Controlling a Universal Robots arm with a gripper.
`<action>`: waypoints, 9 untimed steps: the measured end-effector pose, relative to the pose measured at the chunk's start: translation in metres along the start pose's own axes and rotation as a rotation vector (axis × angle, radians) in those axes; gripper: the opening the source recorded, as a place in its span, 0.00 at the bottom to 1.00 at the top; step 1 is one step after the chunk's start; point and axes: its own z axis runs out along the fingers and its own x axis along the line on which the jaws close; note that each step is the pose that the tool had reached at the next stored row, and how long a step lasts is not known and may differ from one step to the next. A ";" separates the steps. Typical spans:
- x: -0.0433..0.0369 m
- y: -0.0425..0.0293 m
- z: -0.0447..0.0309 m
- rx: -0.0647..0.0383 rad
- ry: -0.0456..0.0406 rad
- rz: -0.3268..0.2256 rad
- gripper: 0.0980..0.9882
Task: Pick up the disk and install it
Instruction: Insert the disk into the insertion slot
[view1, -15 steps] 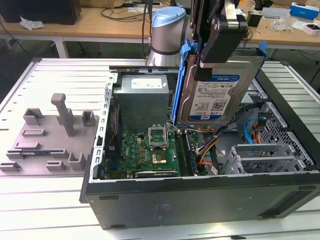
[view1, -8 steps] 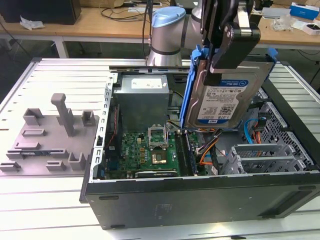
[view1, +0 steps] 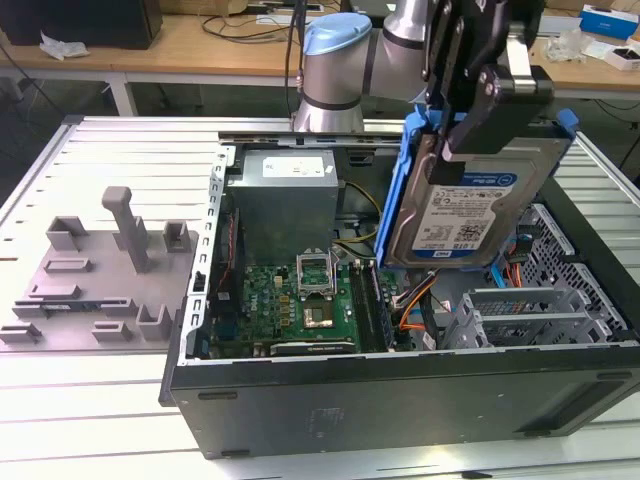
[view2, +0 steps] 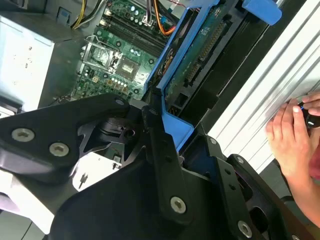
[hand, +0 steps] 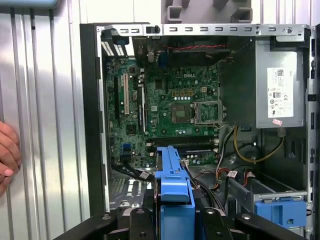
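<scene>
Exterior view: the jaws are clamped on the upper edge of the disk (view1: 470, 205). It hangs on edge and tilted, label outward, above the open computer case (view1: 400, 400) and over the drive cage (view1: 545, 310) at the exterior view's right. It appears clear of every part of the case.

Carrying the drive to its bay looks to be the step in hand. Done well, it calls for a firm, unslipping hold and for the blue bracket (view1: 410, 190) to be squared to the cage guides. The loose cables (view1: 415, 300) beside the cage also need to be kept out from under the drive. A person's hand (view2: 292, 135) rests on the ribbed bench (view2: 260, 100) beside the case in the second wrist view, so slow travel seems prudent.

Pose: the arm (view1: 335, 60) stands behind the case with its wrist reaching forward over the opening and the jaws pointing down. In the first wrist view the disk's bracket (hand: 173, 185) is seen edge-on above the motherboard (hand: 170, 105), well apart from the power supply (hand: 280, 85).
</scene>
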 end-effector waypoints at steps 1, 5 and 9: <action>0.0007 -0.0013 0.0004 0.000 0.0000 0.000 0.30; 0.0041 -0.0081 0.0024 0.000 0.0001 0.000 0.30; 0.0073 -0.0183 0.0046 0.000 0.0002 0.000 0.30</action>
